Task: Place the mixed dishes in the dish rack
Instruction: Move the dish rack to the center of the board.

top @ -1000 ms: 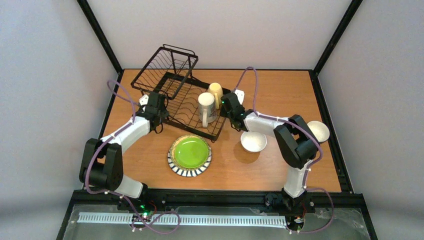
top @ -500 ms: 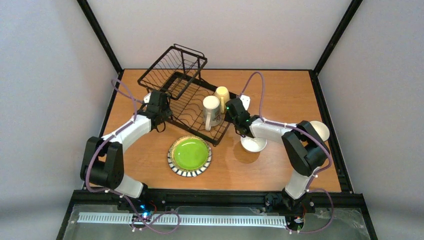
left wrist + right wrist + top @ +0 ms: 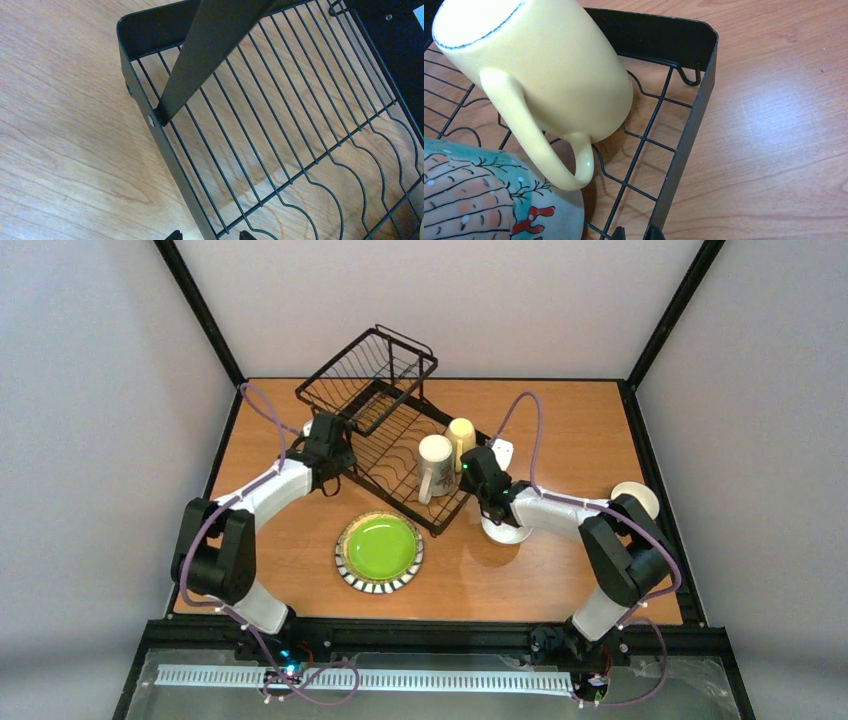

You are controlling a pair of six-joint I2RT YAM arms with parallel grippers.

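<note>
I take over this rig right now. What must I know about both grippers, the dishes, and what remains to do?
Left gripper: open, fingertips on either side of the dish rack rim.
Right gripper: partly open at the rack's opposite rim.
Done: cream mug and patterned mug are in the rack.
On the table: green plate, one bowl under the right arm, second bowl by the right edge.
Left: load the plate and both bowls.

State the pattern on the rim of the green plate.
Black-and-white stripes ring the plate, seen best in the top external view.
</note>
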